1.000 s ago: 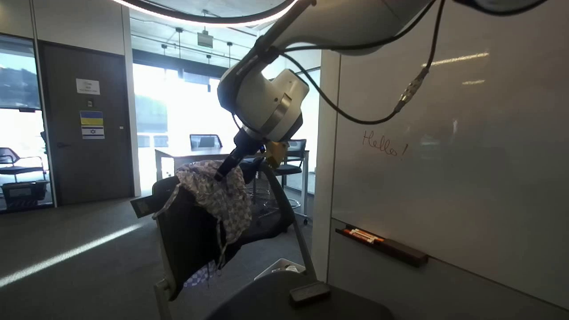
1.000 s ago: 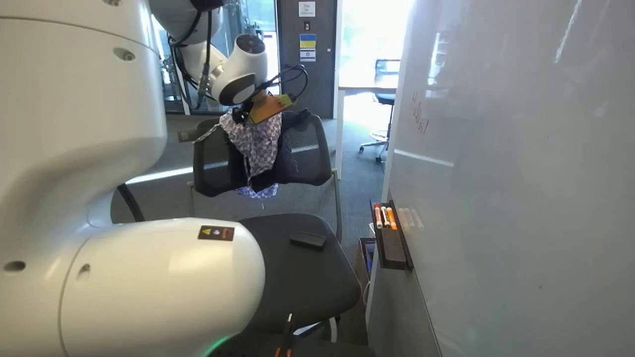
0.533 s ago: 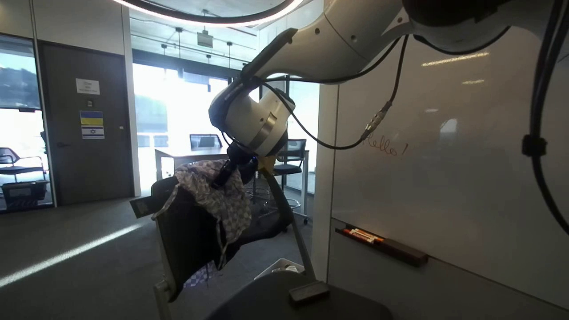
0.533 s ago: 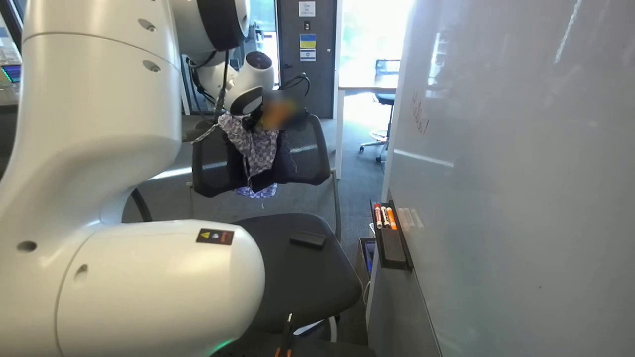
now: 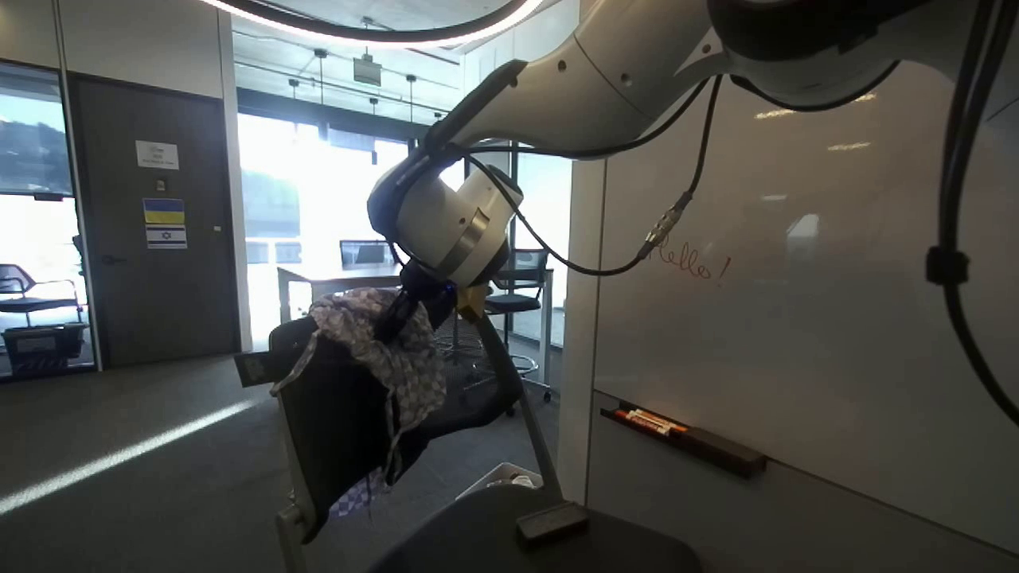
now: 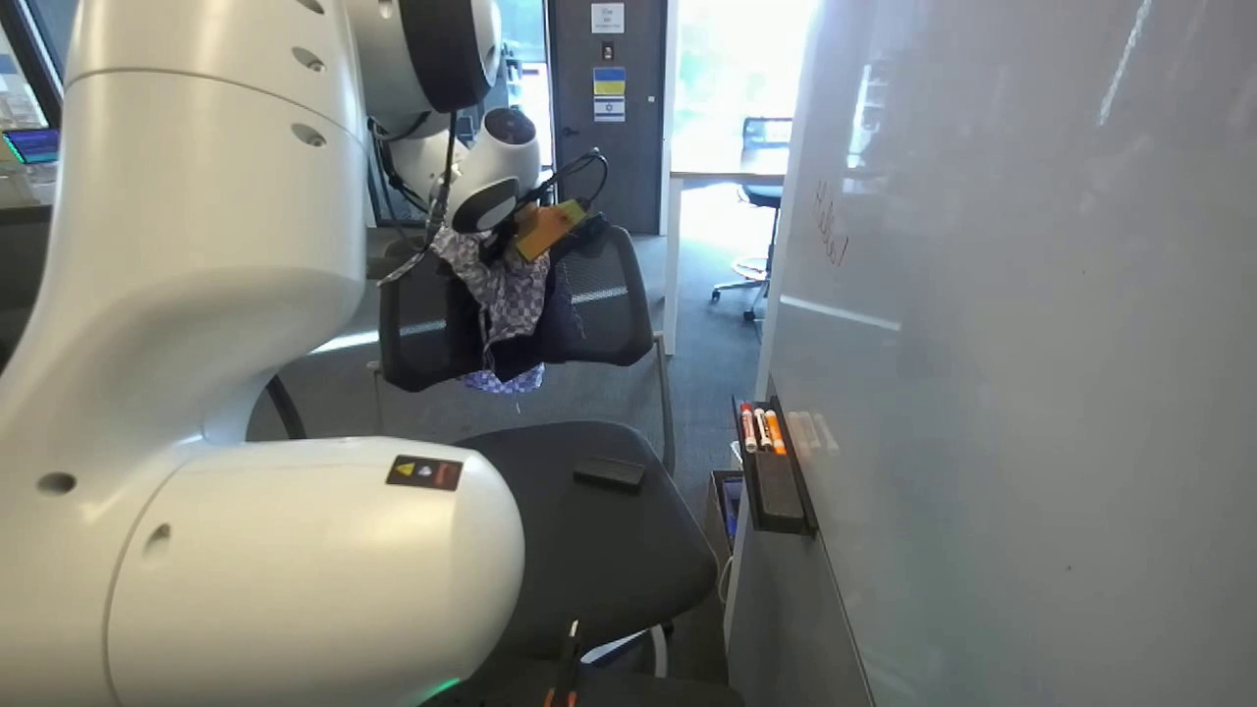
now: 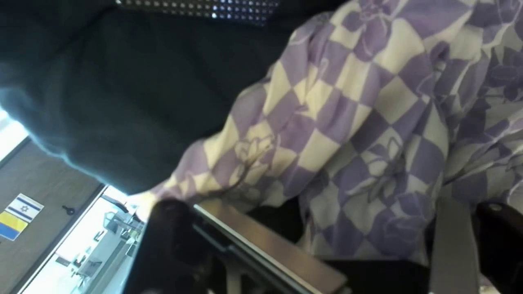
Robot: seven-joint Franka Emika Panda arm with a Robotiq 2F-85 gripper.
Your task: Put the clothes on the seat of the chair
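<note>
The black two-fingered gripper (image 7: 327, 212) has its metal-plated fingers (image 7: 276, 247) spread apart, with the purple-and-white checkered cloth (image 7: 347, 134) showing in the gap; whether either one presses on it, I cannot tell. Compared with a second ago, the gripper and the rounded white wrist of the robot arm (image 5: 454, 227) are lower and nearer the top of the black mesh-backed chair (image 6: 609, 295), while the cloth hangs there almost as it did. A thick black cable (image 5: 950, 231) has come into an exterior view.

Only the wrist view shows that spread clearly: in an exterior view the gripper (image 5: 386, 322) is a dark shape overlapping the cloth, and in an exterior view a yellow-orange box-shaped piece (image 6: 550, 231) sits beside it, the fingertips hard to make out. The wrist view also brings out a smooth black fabric-like layer (image 7: 143, 102) next to the cloth.

The cloth is draped over the top of the backrest (image 5: 334, 414), above and apart from the dark padded seat (image 6: 609, 550). It is bunched and creased, its checks overlaid with thin line-drawn flowers; narrow ties trail from it, and a checkered end shows below the backrest. On the seat lies a dark rectangular block (image 6: 609, 476). Further out, in both exterior views, stands a glossy white board (image 5: 804, 342) with red handwriting, slim white and orange markers (image 6: 775, 432) at its lower part
</note>
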